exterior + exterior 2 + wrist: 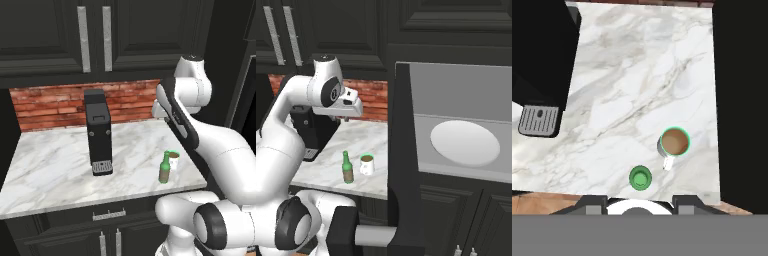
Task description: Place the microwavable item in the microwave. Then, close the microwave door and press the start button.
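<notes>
Nearest to you, the microwave door (401, 165) stands swung wide open, edge-on in the right base view, its bar handle jutting toward the robot's base. Behind it, the microwave (456, 100) shows its grey interior and white round turntable (465, 143), bare. On the marble counter (60, 160), near the front right corner, the green glass bottle (164, 169) stands upright just beside the white cup with a green rim (173, 160); in the hand view the two are close but apart, the cup filled with brown liquid. Above them the end effector (346, 118) hangs well clear of both, holding nothing; how far its fingers are parted, you cannot tell. Farther back, the tall black coffee machine (98, 131) stands on the counter before the brick backsplash (45, 107), under black cabinet doors (50, 30).
</notes>
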